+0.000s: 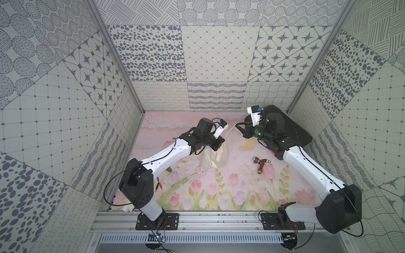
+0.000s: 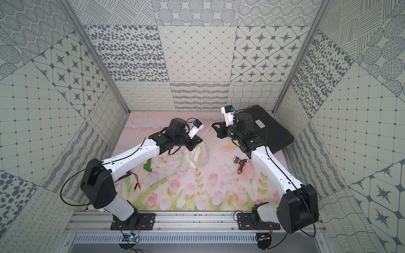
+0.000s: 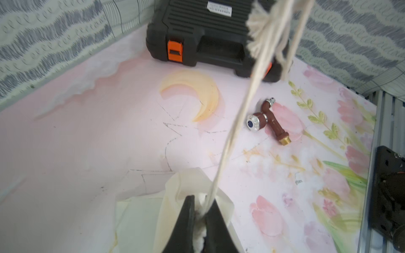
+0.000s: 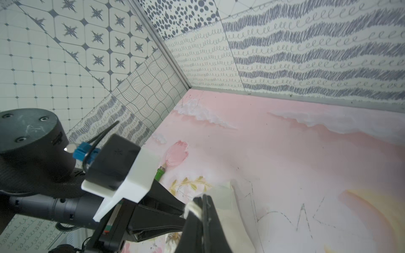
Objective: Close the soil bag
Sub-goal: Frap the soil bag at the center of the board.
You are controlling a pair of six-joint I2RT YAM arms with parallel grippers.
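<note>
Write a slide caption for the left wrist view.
Left pincer clamps the soil bag neck, cords taut; brown tap and black case lie beyond.

Neck of soil bag, under left jaws from above

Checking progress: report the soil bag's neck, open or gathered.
Gathered: the left hand pinches the soil bag at its neck; the cord runs taut to the right hand.

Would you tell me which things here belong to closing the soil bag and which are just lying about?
In the job:
bag, neck pinched by the left fingers
cords, held taut by the right fingers

Lying about:
black case
brown tap
green part
red-tipped leads
</note>
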